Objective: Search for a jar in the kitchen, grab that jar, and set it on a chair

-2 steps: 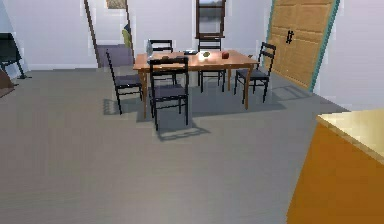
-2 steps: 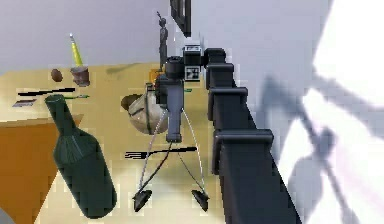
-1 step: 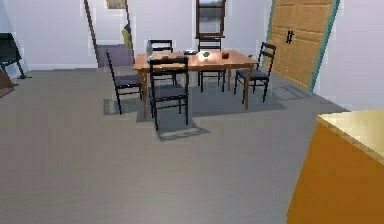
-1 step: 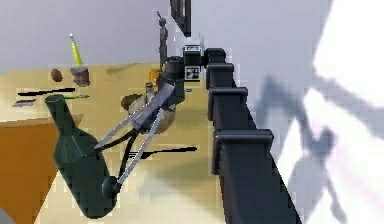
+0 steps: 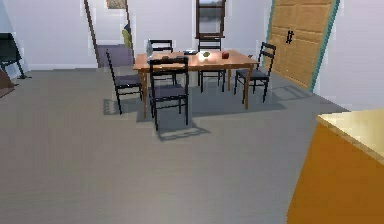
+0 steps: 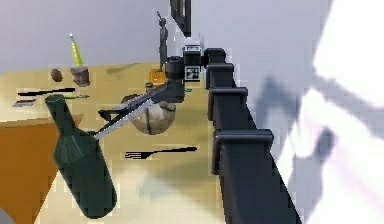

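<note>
While scanning the forward view: wooden dining table point(image 5: 195, 62) across grey floor, ringed by dark chairs, nearest chair point(image 5: 168, 95) drawn up at the near side, seat bare as far as can be told. Orange-brown counter corner point(image 5: 350, 150) at the lower right, probably the same counter reached over by the gripper. Judged from that, chairs well apart from the gripper, off toward the robot's front.

Next, the arm side view: dark arm point(image 6: 235, 130) rising up the middle, gripper point(image 6: 105, 124) at its far end, thin fingers slanting down-left over the counter top point(image 6: 30, 110). Just behind the fingers, near their root: rounded tan thing point(image 6: 153, 117), squat, paler on top, sitting on the wood. Likely the jar, though too blob-like to be sure. Touching, over or merely beside: cannot tell. State of the fingers' grip: cannot tell either, nor whether anything is held. No clear long axis on so round a body, so approach from any side probably alike. Nearer the camera than the fingertips, down-left: tall dark green bottle point(image 6: 80, 165), a likely thing to knock. Below the gripper: black fork point(image 6: 160, 153). Beyond it, up-left: small brown cup point(image 6: 78, 72) with a yellow stick.
</note>
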